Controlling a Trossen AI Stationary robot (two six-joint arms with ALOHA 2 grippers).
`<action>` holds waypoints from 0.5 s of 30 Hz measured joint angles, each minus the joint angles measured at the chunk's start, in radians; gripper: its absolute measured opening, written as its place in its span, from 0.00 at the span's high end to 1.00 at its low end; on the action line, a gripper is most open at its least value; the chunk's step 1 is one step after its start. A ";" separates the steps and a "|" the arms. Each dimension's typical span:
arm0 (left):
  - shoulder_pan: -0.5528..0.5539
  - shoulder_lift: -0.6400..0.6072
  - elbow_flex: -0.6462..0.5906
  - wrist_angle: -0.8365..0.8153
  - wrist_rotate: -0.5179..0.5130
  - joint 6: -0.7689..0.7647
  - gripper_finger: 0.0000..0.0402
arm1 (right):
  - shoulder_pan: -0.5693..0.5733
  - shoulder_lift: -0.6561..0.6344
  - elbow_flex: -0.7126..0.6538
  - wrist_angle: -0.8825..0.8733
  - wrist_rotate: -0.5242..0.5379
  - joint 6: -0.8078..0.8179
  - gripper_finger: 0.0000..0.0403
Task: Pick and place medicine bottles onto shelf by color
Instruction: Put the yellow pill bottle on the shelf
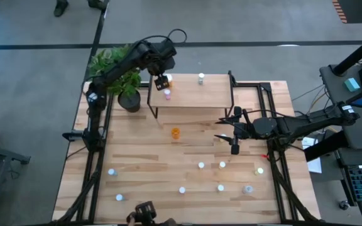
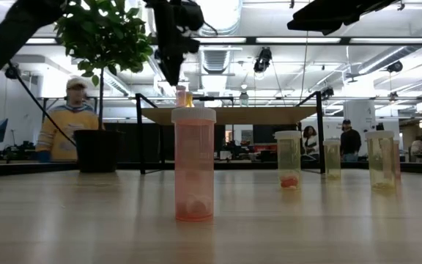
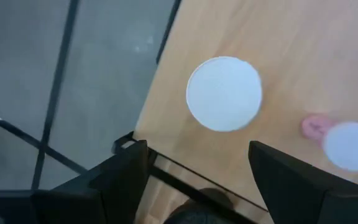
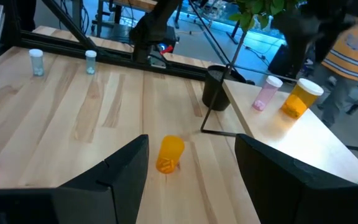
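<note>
My left end effector (image 1: 163,80) hangs spread wide right over an orange bottle (image 1: 168,80) standing on the shelf (image 1: 200,97). My right end effector (image 1: 226,130), also spread, is nearer the tipped orange bottle (image 1: 175,132) on the bench (image 1: 137,163).

Orange bottle (image 4: 169,154) beyond gripper fingers (image 4: 120,177)

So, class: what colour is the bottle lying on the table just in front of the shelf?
Orange. The bottle shows best in the right wrist view.

Light wooden shelf (image 1: 200,97), orange bottle (image 1: 175,132), pink bottle (image 1: 167,95), green plant (image 1: 115,66)
</note>
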 joint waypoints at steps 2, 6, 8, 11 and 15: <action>-0.008 -0.035 0.000 0.003 0.000 -0.006 0.34 | 0.000 0.000 0.000 0.001 0.000 0.000 0.43; -0.050 -0.118 -0.007 0.046 0.024 -0.055 0.35 | 0.000 0.000 0.000 0.014 0.000 0.002 0.43; -0.095 -0.163 -0.016 0.091 0.067 -0.062 0.35 | 0.000 0.000 0.000 0.018 0.000 0.008 0.43; -0.192 -0.234 -0.054 0.183 0.089 -0.061 0.35 | -0.001 0.000 0.000 0.017 0.000 0.019 0.43; -0.332 -0.353 -0.193 0.353 0.090 -0.053 0.35 | 0.000 0.004 0.000 0.018 0.000 0.031 0.43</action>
